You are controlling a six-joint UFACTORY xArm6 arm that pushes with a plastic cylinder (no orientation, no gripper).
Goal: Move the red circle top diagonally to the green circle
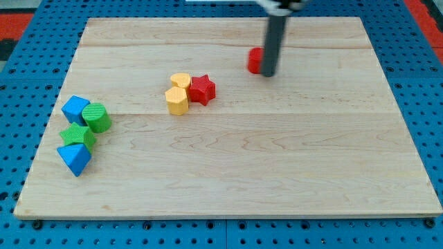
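Observation:
The red circle (255, 60) sits near the view's top, right of centre, partly hidden by my rod. My tip (268, 73) stands at the red circle's right side, touching or almost touching it. The green circle (97, 117) sits far off at the view's left, between a blue block (75, 108) above-left and a green star (77, 135) below.
A blue triangle-like block (75, 159) lies below the green star. A yellow heart (181, 81), a yellow block (177, 101) and a red star (202, 89) cluster in the upper middle. The wooden board (277, 173) lies on a blue pegboard.

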